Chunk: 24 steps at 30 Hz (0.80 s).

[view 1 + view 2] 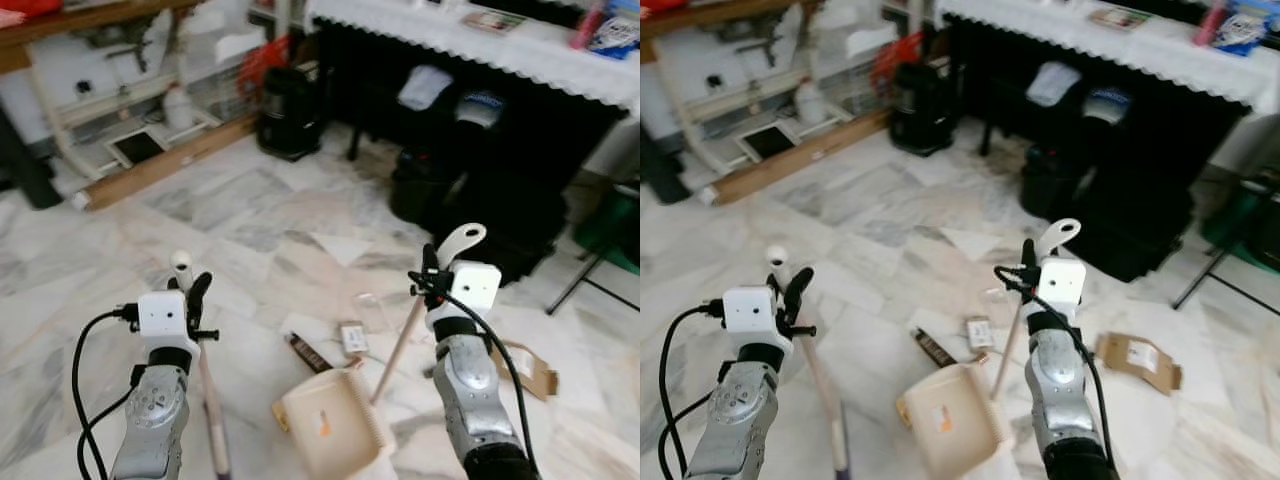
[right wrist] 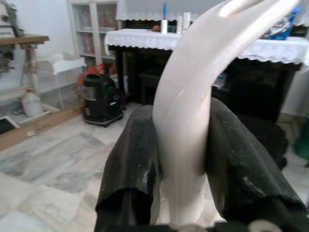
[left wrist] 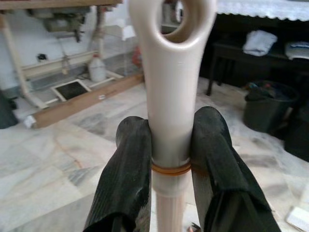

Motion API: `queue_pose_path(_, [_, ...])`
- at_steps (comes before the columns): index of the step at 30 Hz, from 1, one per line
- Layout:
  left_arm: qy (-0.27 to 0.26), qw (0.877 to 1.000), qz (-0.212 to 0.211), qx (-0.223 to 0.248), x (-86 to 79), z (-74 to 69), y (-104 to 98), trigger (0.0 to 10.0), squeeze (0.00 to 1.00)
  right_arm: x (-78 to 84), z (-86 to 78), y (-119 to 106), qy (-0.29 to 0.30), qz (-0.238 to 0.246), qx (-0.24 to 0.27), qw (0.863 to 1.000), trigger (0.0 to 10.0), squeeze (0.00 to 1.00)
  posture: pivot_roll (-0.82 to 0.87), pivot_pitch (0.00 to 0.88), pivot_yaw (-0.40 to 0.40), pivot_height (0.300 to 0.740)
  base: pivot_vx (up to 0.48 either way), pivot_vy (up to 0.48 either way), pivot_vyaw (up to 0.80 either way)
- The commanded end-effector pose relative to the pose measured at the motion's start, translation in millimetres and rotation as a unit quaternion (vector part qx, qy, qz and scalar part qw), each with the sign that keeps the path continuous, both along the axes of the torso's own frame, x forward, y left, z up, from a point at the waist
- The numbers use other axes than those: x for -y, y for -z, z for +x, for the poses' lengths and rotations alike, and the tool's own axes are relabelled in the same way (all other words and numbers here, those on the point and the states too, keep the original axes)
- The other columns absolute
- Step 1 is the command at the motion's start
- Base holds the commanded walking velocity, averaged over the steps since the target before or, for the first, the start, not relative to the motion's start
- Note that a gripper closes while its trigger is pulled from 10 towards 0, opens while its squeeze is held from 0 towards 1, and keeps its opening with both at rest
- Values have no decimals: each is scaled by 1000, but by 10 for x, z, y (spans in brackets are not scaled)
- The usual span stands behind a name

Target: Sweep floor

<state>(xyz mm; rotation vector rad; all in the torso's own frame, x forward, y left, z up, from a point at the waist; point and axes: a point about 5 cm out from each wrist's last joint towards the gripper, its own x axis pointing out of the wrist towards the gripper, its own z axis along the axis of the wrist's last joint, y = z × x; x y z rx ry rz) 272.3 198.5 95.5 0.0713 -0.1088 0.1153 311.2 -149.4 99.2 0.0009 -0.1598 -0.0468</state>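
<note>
1. My left gripper (image 1: 193,290) is up in front of me, and its two black fingers (image 3: 126,179) pinch the broom handle (image 3: 171,96) near its top. The cream top of the handle, with a hole in it, sticks up past the fingers.
2. Below that gripper the broom stick (image 1: 212,415) runs down toward the floor, close beside my left arm.
3. My right gripper (image 1: 430,275) is up too, and its fingers (image 2: 130,164) squeeze the curved white dustpan handle (image 2: 193,106) from both sides.
4. From that gripper a thin stick (image 1: 398,350) slants down to the cream dustpan (image 1: 330,420), which sits on the marble floor (image 1: 250,210) between my two arms (there is a small orange mark inside it).
5. Just past the dustpan lie bits of rubbish: a small white packet (image 1: 353,337) and a dark brown wrapper (image 1: 308,353).
6. A torn piece of brown card (image 1: 530,368) lies on the floor beside my right arm.
7. Far ahead of both grippers stand a black vacuum cleaner (image 1: 290,110) and a dark table with a white lace cloth (image 1: 480,45).
</note>
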Motion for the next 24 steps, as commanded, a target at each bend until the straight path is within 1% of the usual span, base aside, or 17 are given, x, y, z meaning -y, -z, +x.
queue_pose_path(1, [6,1000,6,22,22,22,-92,10000,0,-29,22,-80,-4,8,20,1000,10000,0,92,79,-39,740,0,0,-781])
queue_pose_path(16, [4,1000,4,24,13,21,-99,10000,0,-27,21,-84,-2,7,21,1000,10000,0,94,72,-38,740,0,0,-781])
queue_pose_path(21, [4,1000,4,24,13,19,-97,10000,0,-28,27,-91,-3,8,22,1000,10000,0,93,68,-37,740,0,428,-781])
queue_pose_path(24, [6,1000,5,26,16,19,-100,10000,0,-26,26,-89,-2,7,22,1000,10000,0,92,64,-36,740,0,90,-781])
